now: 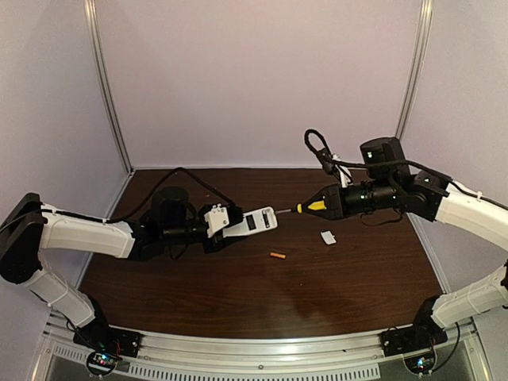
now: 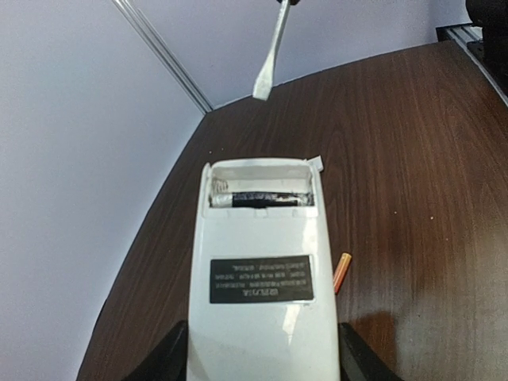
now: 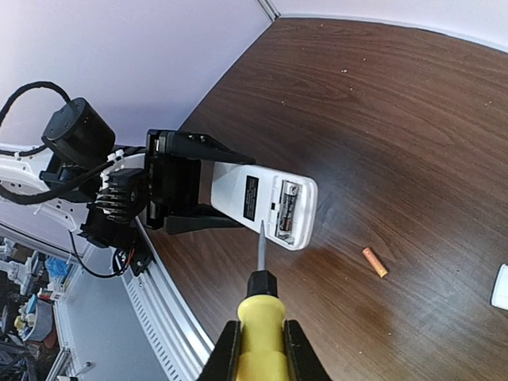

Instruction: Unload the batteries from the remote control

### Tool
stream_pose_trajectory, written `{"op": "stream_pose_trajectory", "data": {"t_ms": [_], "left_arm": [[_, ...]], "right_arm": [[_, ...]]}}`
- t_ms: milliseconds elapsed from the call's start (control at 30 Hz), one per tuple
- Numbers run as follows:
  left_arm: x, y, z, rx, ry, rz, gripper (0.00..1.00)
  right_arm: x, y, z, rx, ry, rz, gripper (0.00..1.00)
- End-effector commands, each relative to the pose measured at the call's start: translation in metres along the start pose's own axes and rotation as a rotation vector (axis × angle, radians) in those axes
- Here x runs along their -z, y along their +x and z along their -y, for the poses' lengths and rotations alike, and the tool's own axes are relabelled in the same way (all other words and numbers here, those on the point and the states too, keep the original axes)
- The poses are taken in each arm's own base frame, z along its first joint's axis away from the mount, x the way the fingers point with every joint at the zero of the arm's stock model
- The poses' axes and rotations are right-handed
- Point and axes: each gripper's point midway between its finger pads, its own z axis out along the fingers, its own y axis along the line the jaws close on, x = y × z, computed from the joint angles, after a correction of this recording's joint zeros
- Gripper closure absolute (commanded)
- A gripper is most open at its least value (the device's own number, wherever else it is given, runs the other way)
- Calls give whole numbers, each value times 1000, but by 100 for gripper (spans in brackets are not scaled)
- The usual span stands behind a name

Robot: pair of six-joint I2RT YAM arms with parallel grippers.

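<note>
My left gripper (image 1: pixel 216 225) is shut on the white remote control (image 1: pixel 255 221) and holds it above the table, back side up with the battery bay open (image 2: pixel 260 190). A dark battery (image 2: pixel 255 198) still lies in the bay; it also shows in the right wrist view (image 3: pixel 287 206). An orange battery (image 1: pixel 277 255) lies loose on the table, seen too in the left wrist view (image 2: pixel 341 272) and the right wrist view (image 3: pixel 375 262). My right gripper (image 1: pixel 337 203) is shut on a yellow-handled screwdriver (image 3: pixel 260 313). Its tip (image 2: pixel 262 89) hovers just short of the remote's open end.
A small white cover piece (image 1: pixel 328 236) lies on the dark wooden table (image 1: pixel 262 294) right of the remote. Pale walls with metal posts close the back and sides. A metal rail (image 1: pixel 254 357) runs along the near edge.
</note>
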Motion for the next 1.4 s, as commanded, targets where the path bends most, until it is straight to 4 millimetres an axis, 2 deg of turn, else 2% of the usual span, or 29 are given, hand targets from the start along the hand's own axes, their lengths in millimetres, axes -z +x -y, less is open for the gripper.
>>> {"op": "stream_pose_trajectory", "data": {"t_ms": [0,100,300,900,1367], "left_arm": [[-3,-18,1,-2,33,68,100],[-4,-19,1,5,43,67,100],[-5,-21,2,8,56,71,100],[-7,-21,1,9,62,61,100],[-10,-21,1,23,67,61,100]], "right_arm": [[6,-4,-17,-57,-61,-55,100],[2,-3,-15,-59,-44,-88,100],[-12,11,-4,-83,-17,-177,100],[-20,9,11,-51,73,-211,100],[-29,7,14,-53,65,-196,100]]}}
